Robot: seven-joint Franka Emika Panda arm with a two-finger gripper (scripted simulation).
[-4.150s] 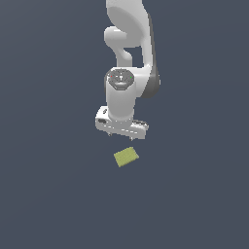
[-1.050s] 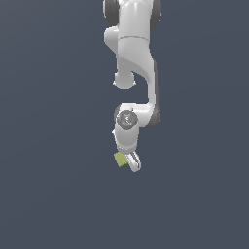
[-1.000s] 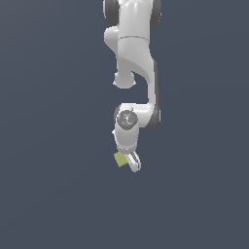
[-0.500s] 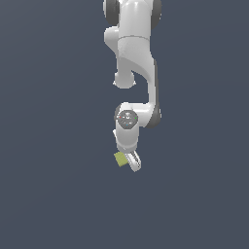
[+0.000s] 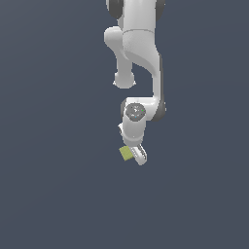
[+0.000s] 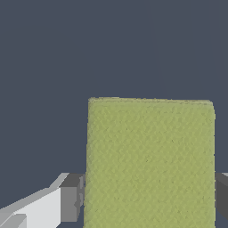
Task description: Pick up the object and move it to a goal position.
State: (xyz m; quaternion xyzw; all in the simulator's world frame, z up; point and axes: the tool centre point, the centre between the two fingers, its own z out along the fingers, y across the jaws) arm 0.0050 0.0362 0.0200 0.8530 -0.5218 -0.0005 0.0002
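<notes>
The object (image 5: 126, 153) is a small flat yellow-green block held at the tip of my gripper (image 5: 133, 155), below the white arm in the exterior view. In the wrist view the object (image 6: 150, 147) fills the space between the two fingers. My gripper (image 6: 149, 202) is shut on it: one grey pad (image 6: 72, 198) presses one side and the other pad (image 6: 221, 196) touches the opposite side. The block's lower part runs out of that frame.
A plain dark grey-blue floor (image 5: 53, 185) surrounds the arm on every side. No other object, container or marker shows in either view.
Since 4.2 s ago the gripper came down, turned and shut on the block. Over the last half second the arm and block have shifted slightly up and toward the exterior view's right.
</notes>
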